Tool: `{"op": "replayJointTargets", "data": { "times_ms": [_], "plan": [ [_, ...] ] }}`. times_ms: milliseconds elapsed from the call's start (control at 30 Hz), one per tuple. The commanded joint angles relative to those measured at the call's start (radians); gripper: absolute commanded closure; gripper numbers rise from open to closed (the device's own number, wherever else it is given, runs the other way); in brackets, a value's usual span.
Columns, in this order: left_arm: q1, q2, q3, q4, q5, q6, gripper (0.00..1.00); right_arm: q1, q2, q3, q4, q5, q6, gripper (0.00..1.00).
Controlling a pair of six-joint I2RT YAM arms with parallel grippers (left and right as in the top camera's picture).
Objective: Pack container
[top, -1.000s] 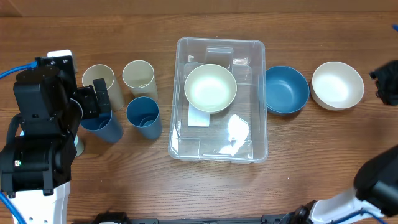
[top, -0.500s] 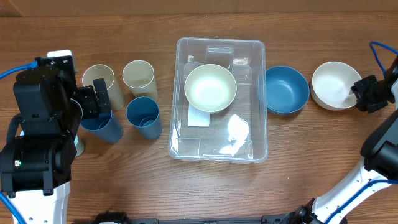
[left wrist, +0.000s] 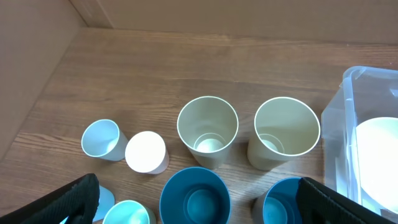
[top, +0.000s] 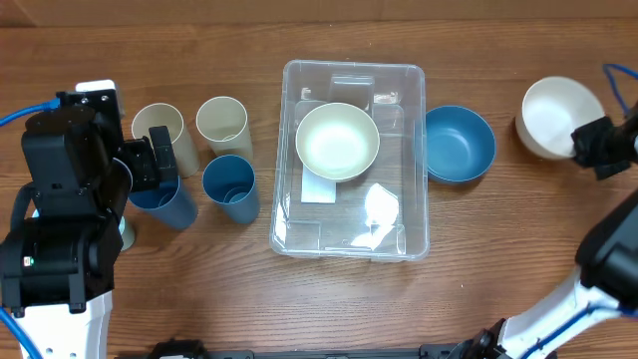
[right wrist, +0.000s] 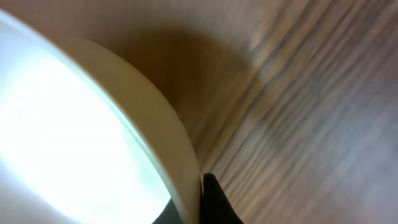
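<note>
The clear container (top: 414, 199) stands mid-table with a cream bowl (top: 337, 140) inside; its corner (left wrist: 348, 106) shows in the left wrist view. My right gripper (top: 588, 140) is shut on the rim of a second cream bowl (top: 558, 115) at the far right, which looks tilted and raised. In the right wrist view that bowl (right wrist: 74, 137) fills the left side, its rim pinched by my right gripper (right wrist: 198, 205). A blue bowl (top: 460, 143) sits just right of the container. My left gripper (top: 150, 165) hangs open over a blue cup (left wrist: 194, 196), its jaws wide apart and holding nothing.
Left of the container stand two cream cups (top: 159, 128) (top: 223, 122) and two blue cups (top: 230, 186) (top: 164, 202). The left wrist view also shows small cups, light blue (left wrist: 101, 138), white (left wrist: 146, 151) and teal (left wrist: 127, 213), near the table's left edge.
My right gripper came in from the right edge, shut on the cream bowl's rim, and carried the bowl up and to the right, tilting it. The left arm stayed still.
</note>
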Motion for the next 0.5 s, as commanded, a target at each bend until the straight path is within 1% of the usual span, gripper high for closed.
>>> {"op": "replayJointTargets", "data": {
  "times_ms": [0,100,200,233,300,400,467],
  "plan": [
    [0.005,0.003,0.014,0.005,-0.006,0.022,0.0,0.159,-0.299,0.02,-0.021,-0.017,-0.035,0.96],
    [0.005,0.003,0.014,0.005,-0.006,0.022,0.0,0.376,-0.449,0.02,-0.064,0.038,-0.057,0.96],
    [0.005,0.003,0.014,0.005,-0.006,0.022,0.0,0.557,-0.494,0.02,-0.079,0.069,-0.074,0.96],
    [0.005,0.003,0.014,0.005,-0.006,0.022,0.0,0.643,-0.495,0.019,-0.086,0.07,-0.094,0.96],
    [0.005,0.003,0.014,0.005,-0.006,0.022,0.0,0.737,-0.479,0.014,-0.095,0.085,-0.094,0.96],
    [0.005,0.003,0.014,0.005,-0.006,0.022,0.0,0.852,-0.418,0.012,-0.093,0.103,-0.094,0.96],
    [0.005,0.003,0.014,0.005,-0.006,0.022,0.0,0.901,-0.366,0.012,-0.088,0.104,-0.094,0.96]
  ]
}}
